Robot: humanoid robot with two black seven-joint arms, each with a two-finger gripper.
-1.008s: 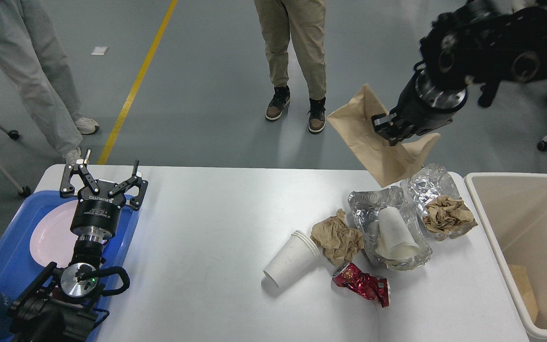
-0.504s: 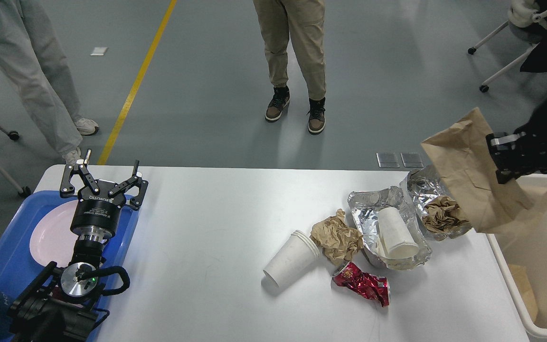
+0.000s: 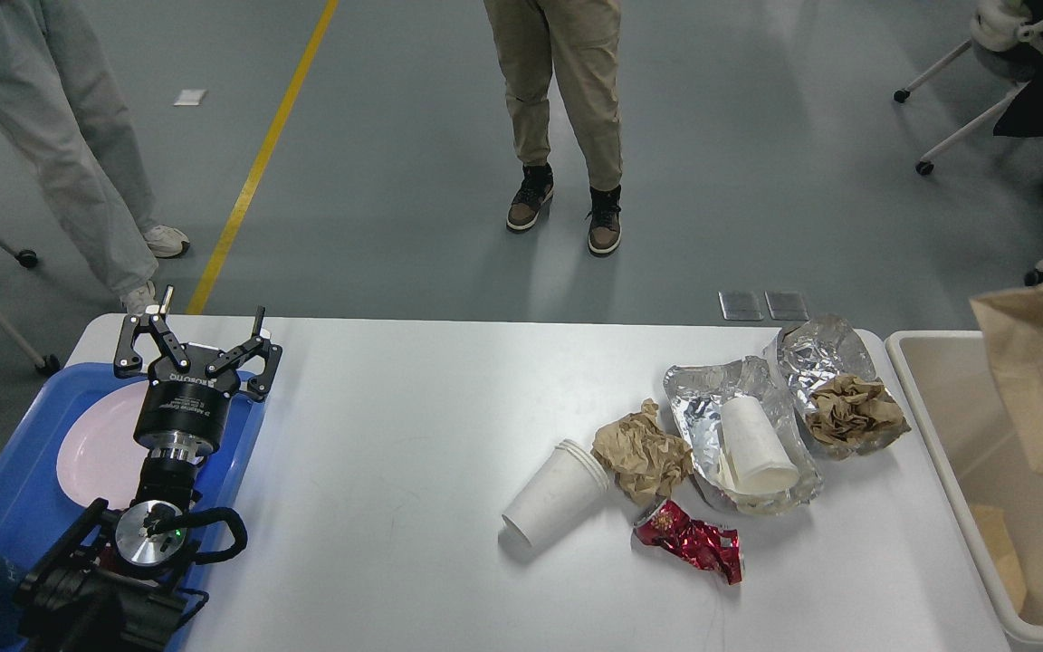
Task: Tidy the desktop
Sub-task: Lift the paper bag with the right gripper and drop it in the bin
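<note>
The desktop [image 3: 413, 435] spread wide below, still littered: stacked cups [image 3: 553, 493], crushed can [image 3: 692, 541], foil [image 3: 739, 435]. All looked light and crushable; pinch edges. Left gripper [image 3: 198, 335] hung wide open over the tray [image 3: 23, 480]; the right gripper was out of view.

You have two foil trays [image 3: 748, 453] [image 3: 825, 362], two crumpled brown paper wads [image 3: 641, 450] [image 3: 852, 409], one stack of white paper cups [image 3: 556, 493], one single white cup [image 3: 755, 444], one crushed red can [image 3: 692, 541], one brown paper bag [image 3: 1042, 371], one beige bin [image 3: 938, 417], one blue tray [image 3: 5, 489], one pink plate [image 3: 100, 448]
</note>
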